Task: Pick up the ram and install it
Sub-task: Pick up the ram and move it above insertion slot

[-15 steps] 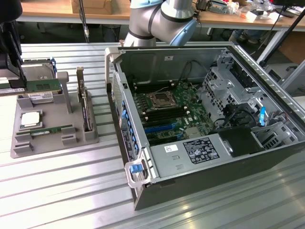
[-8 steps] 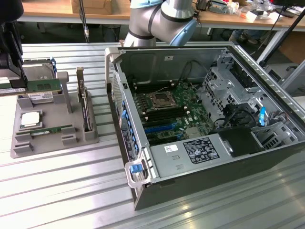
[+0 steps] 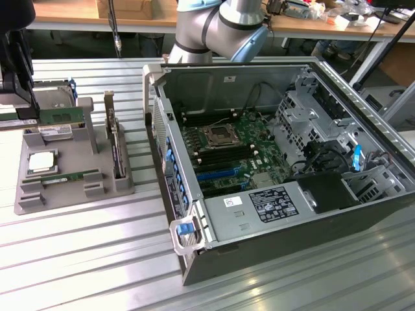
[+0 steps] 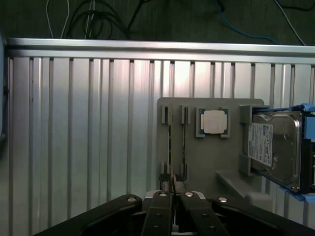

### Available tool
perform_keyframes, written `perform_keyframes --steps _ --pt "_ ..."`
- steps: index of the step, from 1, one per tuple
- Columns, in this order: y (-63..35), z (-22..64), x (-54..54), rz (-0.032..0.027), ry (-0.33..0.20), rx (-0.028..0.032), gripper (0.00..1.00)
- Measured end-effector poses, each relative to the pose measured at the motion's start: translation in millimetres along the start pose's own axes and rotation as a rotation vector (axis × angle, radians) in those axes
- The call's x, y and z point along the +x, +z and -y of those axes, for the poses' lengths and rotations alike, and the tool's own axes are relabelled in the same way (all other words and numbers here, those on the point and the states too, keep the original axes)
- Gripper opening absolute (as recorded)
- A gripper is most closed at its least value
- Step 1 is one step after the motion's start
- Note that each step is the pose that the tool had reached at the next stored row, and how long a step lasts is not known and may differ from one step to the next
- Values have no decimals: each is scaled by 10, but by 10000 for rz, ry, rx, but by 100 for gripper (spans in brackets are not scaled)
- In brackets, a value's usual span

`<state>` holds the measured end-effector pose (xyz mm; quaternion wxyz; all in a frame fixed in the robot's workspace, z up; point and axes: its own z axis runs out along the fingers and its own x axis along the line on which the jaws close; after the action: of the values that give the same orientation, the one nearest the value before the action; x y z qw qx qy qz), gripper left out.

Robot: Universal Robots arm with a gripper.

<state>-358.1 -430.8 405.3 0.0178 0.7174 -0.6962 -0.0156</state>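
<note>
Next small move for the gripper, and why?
Probably move sideways toward the open case: the fingers look shut on the ram, which is well above the grey tray, clear of its posts. No need to lift further before swinging toward the open case.

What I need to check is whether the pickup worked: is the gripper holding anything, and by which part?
The ram, above the grey tray. The gripper pinches its flat faces at the upper long edge; where along its length cannot be told.

The place is a robotics lab or electronics workshop: a ribbed aluminium table (image 3: 78, 259) carries an open computer case (image 3: 292, 243) and a grey parts fixture (image 3: 58, 194), with a robot arm (image 3: 220, 26) and a cluttered wooden workbench (image 3: 71, 11) behind.
</note>
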Motion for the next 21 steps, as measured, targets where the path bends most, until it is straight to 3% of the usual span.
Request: perform_keyframes --steps 10,21 --pt "-7 137 4 -14 1 0 12" --pt "-10 227 7 -43 2 0 12"
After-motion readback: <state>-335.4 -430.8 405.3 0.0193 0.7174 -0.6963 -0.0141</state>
